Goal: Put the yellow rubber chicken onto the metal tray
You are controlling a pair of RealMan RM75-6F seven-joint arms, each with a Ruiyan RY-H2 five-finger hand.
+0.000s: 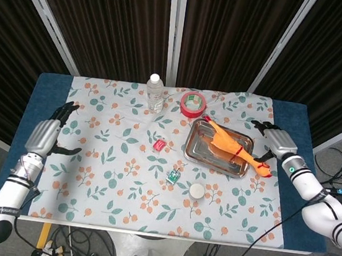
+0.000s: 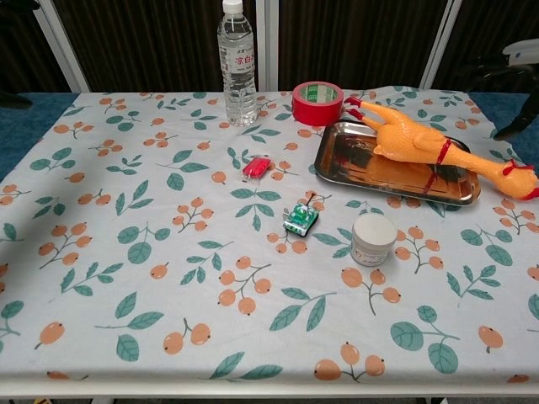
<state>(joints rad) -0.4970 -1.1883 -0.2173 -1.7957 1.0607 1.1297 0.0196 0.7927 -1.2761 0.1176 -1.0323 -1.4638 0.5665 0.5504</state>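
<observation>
The yellow rubber chicken (image 1: 229,145) (image 2: 421,147) lies across the metal tray (image 1: 195,150) (image 2: 341,158), its feet at the tray's far left corner and its red-combed head hanging past the right rim over the cloth. My right hand (image 1: 275,141) hovers just right of the tray, fingers spread, holding nothing; in the chest view only its edge (image 2: 520,52) shows at the top right. My left hand (image 1: 46,134) stays at the table's left edge, fingers apart and empty, far from the tray.
A water bottle (image 1: 155,92) and a red tape roll (image 1: 192,104) stand behind the tray. A small red item (image 1: 159,145) lies left of the tray; a green toy (image 1: 172,176) and a white jar (image 1: 196,190) lie on the floral cloth in front of it.
</observation>
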